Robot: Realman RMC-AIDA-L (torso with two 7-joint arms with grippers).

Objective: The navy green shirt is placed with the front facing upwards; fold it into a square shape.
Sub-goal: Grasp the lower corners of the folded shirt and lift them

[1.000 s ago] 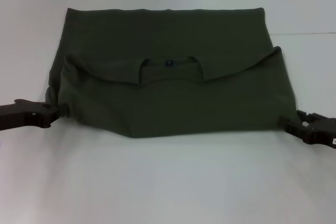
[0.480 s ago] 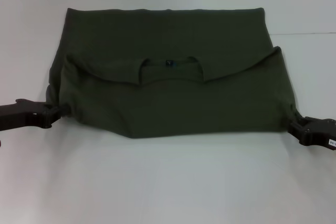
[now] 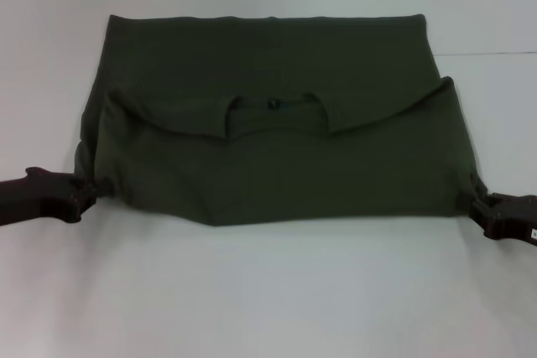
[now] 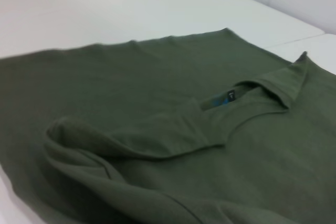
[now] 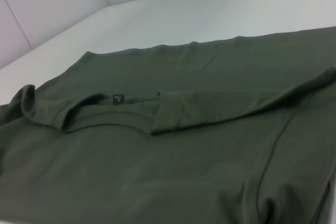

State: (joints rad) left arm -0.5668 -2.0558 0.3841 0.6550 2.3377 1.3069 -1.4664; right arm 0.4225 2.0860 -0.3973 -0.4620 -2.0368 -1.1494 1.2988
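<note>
The navy green shirt (image 3: 268, 157) lies flat on the white table, folded across. Its upper part is turned toward me, so the collar (image 3: 273, 105) with a small blue mark sits mid-cloth. Small lettering shows on the collar label. In the head view my left gripper (image 3: 87, 191) pinches the bunched near-left corner, and my right gripper (image 3: 477, 205) pinches the near-right corner. Both are low at the table. The left wrist view shows the shirt (image 4: 157, 129) and its collar label (image 4: 223, 99). The right wrist view shows the same shirt (image 5: 173, 150) and its collar label (image 5: 119, 98).
The white table (image 3: 268, 299) stretches bare in front of the shirt and to both sides. A seam line (image 3: 495, 54) runs across the table at the far right. A pale wall (image 5: 52, 3) stands beyond the table's far edge.
Both grippers have drawn a little toward me and outward, taking the shirt's near corners with them. The near edge has shifted slightly closer and the cloth is stretched wider.
</note>
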